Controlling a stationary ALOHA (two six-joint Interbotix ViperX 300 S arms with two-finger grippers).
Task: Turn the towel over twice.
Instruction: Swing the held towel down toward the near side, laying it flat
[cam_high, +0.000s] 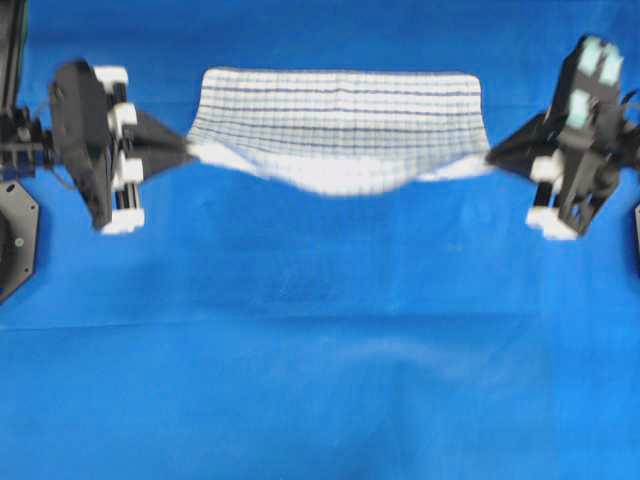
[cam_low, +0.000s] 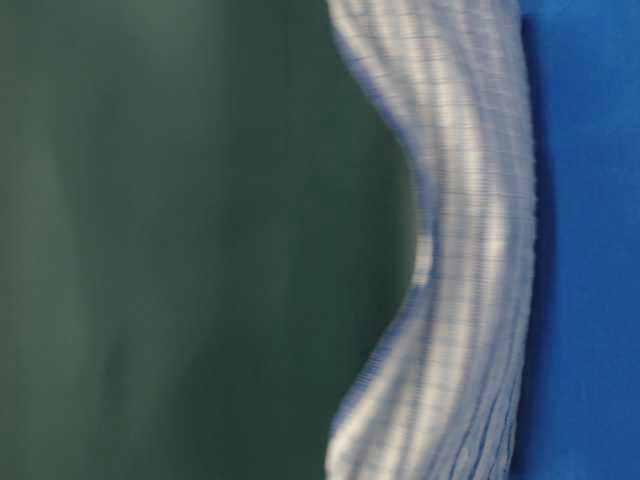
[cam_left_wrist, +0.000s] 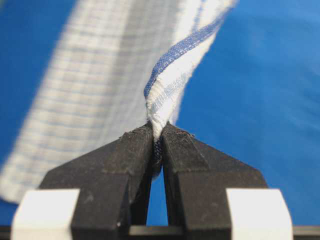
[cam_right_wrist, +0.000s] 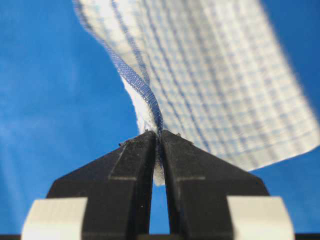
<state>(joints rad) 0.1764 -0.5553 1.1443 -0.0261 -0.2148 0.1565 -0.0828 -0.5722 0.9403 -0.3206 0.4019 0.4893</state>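
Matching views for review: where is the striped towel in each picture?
Overhead: towel upper middle, strung between the left gripper and right gripper.
Table-level: broad wavy band.
Left wrist: corner pinched, centre.
Right wrist: corner pinched, centre.
Shared landmark: blue cloth.

The desk (cam_high: 320, 380) is covered edge to edge by a plain blue cloth (cam_high: 300, 300). The cloth lies mostly flat, with a faint crease running left to right across its near half and slight rumpling toward the near edge. Lighting is even and bright, with only soft shadows on the cloth. Behind the desk, the table-level view shows a blurred, plain dark green backdrop (cam_low: 170, 240).
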